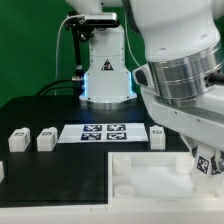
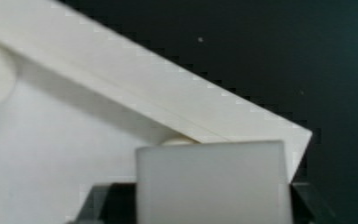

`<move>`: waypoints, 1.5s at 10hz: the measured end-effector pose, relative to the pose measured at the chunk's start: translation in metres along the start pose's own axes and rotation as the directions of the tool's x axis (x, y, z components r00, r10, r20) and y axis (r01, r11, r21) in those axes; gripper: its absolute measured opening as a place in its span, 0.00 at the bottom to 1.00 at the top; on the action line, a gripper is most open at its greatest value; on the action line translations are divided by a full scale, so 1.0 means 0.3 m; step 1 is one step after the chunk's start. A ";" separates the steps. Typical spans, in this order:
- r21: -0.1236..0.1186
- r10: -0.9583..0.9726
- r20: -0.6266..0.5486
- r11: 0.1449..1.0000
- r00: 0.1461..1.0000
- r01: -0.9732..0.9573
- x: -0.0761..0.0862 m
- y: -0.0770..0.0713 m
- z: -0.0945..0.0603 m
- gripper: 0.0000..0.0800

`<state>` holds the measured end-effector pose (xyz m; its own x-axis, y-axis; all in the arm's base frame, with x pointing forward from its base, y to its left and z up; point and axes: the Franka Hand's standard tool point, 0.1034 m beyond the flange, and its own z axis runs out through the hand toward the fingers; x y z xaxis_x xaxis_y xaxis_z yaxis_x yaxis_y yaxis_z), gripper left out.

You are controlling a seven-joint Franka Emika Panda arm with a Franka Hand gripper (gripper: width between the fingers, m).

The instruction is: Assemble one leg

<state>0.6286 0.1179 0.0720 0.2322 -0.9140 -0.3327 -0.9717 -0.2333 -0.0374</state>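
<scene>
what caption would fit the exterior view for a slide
Panda arm's fingers hold a leg at a corner of the white square part, other legs beside the marker board

Green backdrop (image 1: 30, 45) across the rear, flat and evenly lit. White square part fills the foreground, black matte table behind it, with the marker board (image 1: 103, 131) lying flat mid-table, nearer the far edge.

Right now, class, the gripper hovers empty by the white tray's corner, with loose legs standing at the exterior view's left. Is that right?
Not empty: the wrist view shows the gripper shut on a leg. It is by the white tray's corner, with loose legs at the exterior view's left.
</scene>
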 end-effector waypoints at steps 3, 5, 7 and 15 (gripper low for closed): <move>0.020 0.136 0.015 0.990 0.991 -0.136 0.014 -0.005 -0.003 0.37; 0.021 0.067 0.013 0.998 0.998 -0.068 0.013 -0.004 -0.002 0.67; -0.004 -0.221 -0.032 0.975 0.975 0.221 -0.007 -0.008 -0.013 0.78; -0.119 -0.942 -0.045 0.337 0.334 0.934 0.031 -0.014 -0.011 0.81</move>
<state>0.6349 0.1093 0.0723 0.9944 -0.1003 -0.0333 -0.1051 -0.9717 -0.2115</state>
